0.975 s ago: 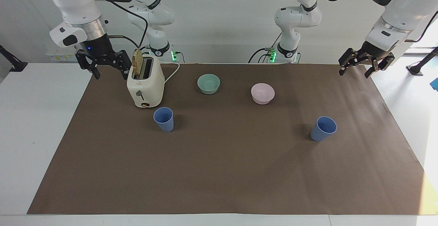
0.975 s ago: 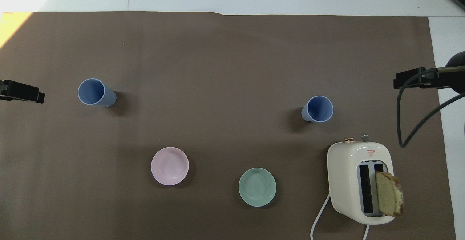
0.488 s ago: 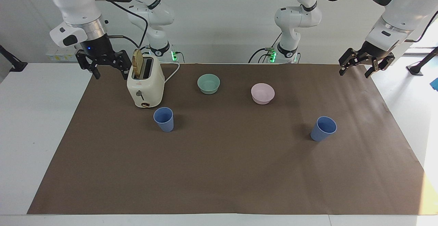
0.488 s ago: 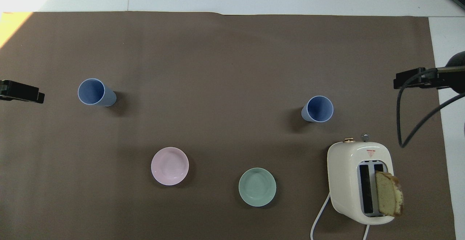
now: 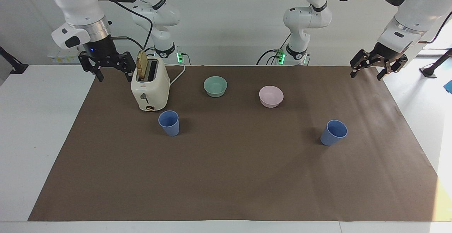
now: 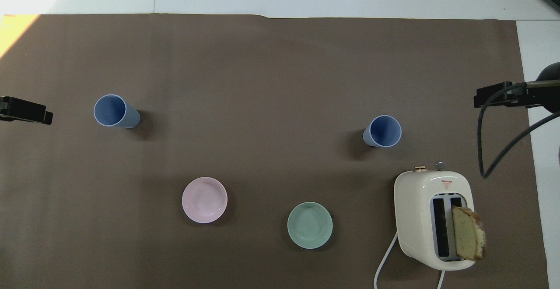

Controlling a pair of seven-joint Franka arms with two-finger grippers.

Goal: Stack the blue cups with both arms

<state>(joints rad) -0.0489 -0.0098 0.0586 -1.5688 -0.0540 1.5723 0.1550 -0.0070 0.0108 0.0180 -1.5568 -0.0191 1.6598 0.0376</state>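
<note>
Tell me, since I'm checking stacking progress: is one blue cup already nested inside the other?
No, the two blue cups stand apart on the brown mat, each empty and upright.

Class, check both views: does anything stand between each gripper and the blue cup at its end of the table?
Nothing visible does. The left gripper hangs open with bare mat down to its blue cup. The right gripper hangs open beside the toaster, which stands close to its path to the other blue cup without blocking it.

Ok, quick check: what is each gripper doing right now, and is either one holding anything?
Left gripper: open, holding nothing, raised over the mat's edge at its own end.
Right gripper: open, holding nothing, raised beside the toaster.
</note>
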